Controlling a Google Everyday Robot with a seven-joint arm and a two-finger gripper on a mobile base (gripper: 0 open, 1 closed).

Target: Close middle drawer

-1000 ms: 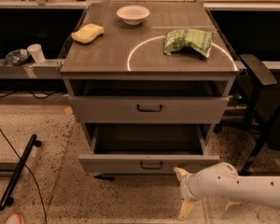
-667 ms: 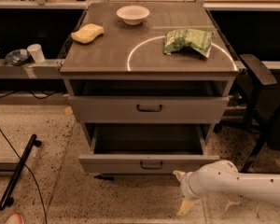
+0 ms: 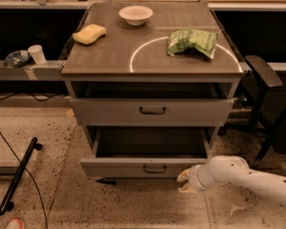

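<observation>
The grey metal middle drawer (image 3: 119, 167), with a low flat front and a small dark centre handle, stands pulled out at lower centre, its tray open. The cream tool (image 3: 183, 181) on the white arm (image 3: 248, 175) sits at the right end of the drawer front, lower right of centre, part open; contact cannot be told. The taller top drawer (image 3: 109, 111) above is slightly out. The counter (image 3: 109, 56) carries a white bowl (image 3: 136, 15), a yellow sponge (image 3: 89, 34) and a green bag (image 3: 193, 42).

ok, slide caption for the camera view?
The gripper low by the right end of the open middle drawer front, before closing.
</observation>
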